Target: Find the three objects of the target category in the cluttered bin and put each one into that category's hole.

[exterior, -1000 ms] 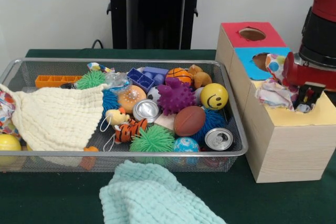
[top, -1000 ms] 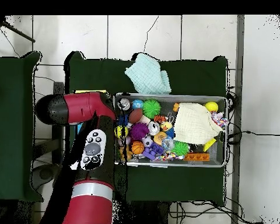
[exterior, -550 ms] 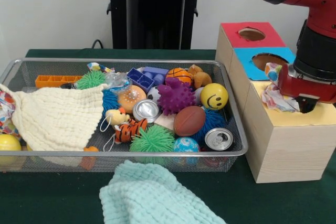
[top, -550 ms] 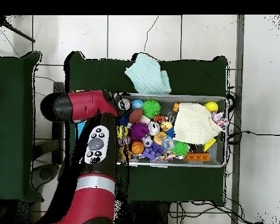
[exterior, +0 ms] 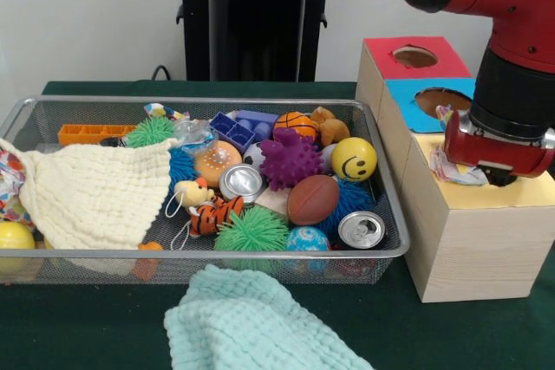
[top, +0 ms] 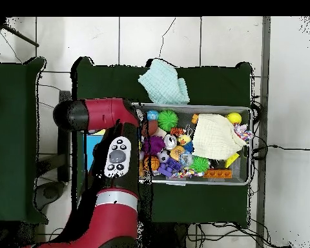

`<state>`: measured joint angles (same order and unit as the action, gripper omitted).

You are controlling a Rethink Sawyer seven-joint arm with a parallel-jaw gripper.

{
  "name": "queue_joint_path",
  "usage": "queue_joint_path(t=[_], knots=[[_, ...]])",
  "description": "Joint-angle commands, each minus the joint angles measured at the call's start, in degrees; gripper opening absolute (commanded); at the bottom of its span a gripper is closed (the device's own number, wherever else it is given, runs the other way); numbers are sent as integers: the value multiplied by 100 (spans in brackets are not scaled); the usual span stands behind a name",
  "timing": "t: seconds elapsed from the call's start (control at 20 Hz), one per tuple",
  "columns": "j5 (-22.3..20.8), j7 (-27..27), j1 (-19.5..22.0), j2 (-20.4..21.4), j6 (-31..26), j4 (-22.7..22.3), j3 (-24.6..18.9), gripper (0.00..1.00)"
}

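Observation:
My gripper [exterior: 496, 175] is low over the yellow top [exterior: 531, 193] of the wooden box, at its hole. A patterned cloth [exterior: 451, 168] is bunched at the gripper's left side, with only a small crumpled part showing above the yellow top. The red gripper body hides the hole and the tips. The wire bin [exterior: 199, 103] holds a cream cloth [exterior: 95, 192] at its left and another patterned cloth [exterior: 9, 181] at its far left edge. In the overhead view the arm [top: 115, 155] covers the boxes and the gripper.
The box also has a red top [exterior: 416, 56] and a blue top [exterior: 438, 101], each with a hole. The bin is full of balls, cans, spiky toys and blocks. A mint cloth [exterior: 251, 322] lies on the table in front of the bin [top: 196, 106].
The arm has shifted left and down over the yellow top. The patterned cloth, earlier spread out above the box, now shows much less and sits lower by the gripper.

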<state>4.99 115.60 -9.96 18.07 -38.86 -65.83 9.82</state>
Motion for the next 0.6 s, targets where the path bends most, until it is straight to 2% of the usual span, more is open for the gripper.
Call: queue_joint_path(t=[0.05,0.3,0.45,0.6], knots=[[-135,253,329,-165,216,-163,-467,0],[-164,60,458,-160,114,-191,-601,0],[-195,67,463,-490,-216,281,-528,0],[-206,-104,643,-758,190,384,-755,0]])
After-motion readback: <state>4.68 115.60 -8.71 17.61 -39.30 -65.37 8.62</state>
